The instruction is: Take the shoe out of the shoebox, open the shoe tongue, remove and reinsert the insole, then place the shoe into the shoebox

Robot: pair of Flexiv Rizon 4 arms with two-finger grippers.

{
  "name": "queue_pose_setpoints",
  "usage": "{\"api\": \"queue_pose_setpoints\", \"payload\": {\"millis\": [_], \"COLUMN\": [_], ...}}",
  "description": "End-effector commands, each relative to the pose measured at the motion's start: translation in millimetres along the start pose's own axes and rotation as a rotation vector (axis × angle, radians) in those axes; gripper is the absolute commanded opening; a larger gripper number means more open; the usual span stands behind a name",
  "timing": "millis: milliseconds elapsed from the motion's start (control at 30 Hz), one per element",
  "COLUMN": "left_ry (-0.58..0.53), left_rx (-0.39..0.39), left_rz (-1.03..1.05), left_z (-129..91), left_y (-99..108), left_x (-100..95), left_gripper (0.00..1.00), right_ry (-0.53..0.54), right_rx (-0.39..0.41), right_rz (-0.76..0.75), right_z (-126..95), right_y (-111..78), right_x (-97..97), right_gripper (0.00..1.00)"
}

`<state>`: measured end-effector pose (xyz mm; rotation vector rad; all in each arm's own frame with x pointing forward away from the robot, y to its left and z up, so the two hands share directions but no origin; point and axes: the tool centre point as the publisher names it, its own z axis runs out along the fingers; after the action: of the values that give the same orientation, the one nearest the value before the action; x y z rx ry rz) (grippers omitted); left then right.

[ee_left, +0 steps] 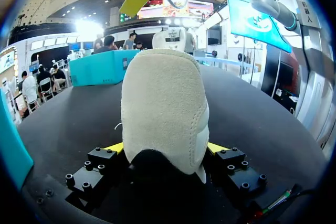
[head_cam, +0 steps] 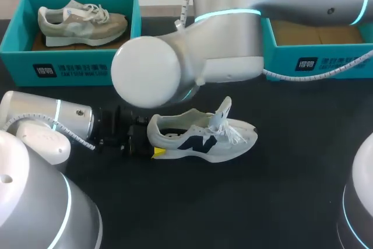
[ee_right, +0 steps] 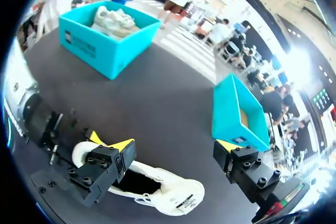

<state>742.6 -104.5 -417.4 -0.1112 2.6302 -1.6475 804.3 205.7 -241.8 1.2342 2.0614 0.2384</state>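
Black table [head_cam: 303,161]; white shoe [head_cam: 201,135] centre; teal shoeboxes [head_cam: 70,65] behind.

Bright, even overhead light; soft highlights on the right arm [head_cam: 233,33]. Ceiling lamps [ee_left: 86,25] flare white behind the evenly lit shoe [ee_left: 163,114].

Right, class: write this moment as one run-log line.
stage: white shoe out on table | left gripper: shut on heel | right gripper: open, above shoe | tongue: raised

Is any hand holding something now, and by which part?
The left hand holds the white shoe by its heel; the right hand is open and holds nothing.
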Motion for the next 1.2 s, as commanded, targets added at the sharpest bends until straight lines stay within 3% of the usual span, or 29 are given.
{"api": "queue_pose_setpoints", "payload": {"millis": [33,67,100,133,167,200,333,500,967,1200], "left_ry": [0.003,0.003,0.003,0.003,0.003,0.003,0.003,0.003,0.003,0.003], "left_rx": [-0.002,-0.002,-0.002,-0.002,-0.002,-0.002,-0.002,-0.002,-0.002,-0.002], "left_rz": [0.0,0.0,0.0,0.0,0.0,0.0,0.0,0.0,0.0,0.0], "left_z": [5,5,5,5,5,5,5,5,5,5], "left_y": [4,4,4,4,4,4,4,4,4,4], "left_x": [2.2,2.2,2.2,2.2,2.2,2.2,2.2,2.2,2.2,2.2], "left_gripper": [0.0,0.0,0.0,0.0,0.0,0.0,0.0,0.0,0.0,0.0], "right_ry": [0.229,0.264,0.289,0.314,0.339,0.361,0.441,0.523,0.766,0.831], "right_rx": [-0.214,-0.258,-0.273,-0.296,-0.312,-0.319,-0.304,-0.164,0.208,0.307], "right_rz": [-0.321,-0.402,-0.443,-0.499,-0.549,-0.59,-0.739,-0.894,-0.899,-0.899], "right_z": [-3,-7,-9,-11,-13,-14,-17,-8,13,27], "right_y": [9.8,14.6,17.8,21.1,23.5,25.6,27.1,7.9,-49.0,-65.3], "right_x": [12.4,18.3,21.9,25.4,28.9,31.4,38.9,46.1,59.1,72.0], "right_gripper": [1.0,0.69,0.46,0.39,0.11,0.0,0.0,0.0,0.0,0.0]}}
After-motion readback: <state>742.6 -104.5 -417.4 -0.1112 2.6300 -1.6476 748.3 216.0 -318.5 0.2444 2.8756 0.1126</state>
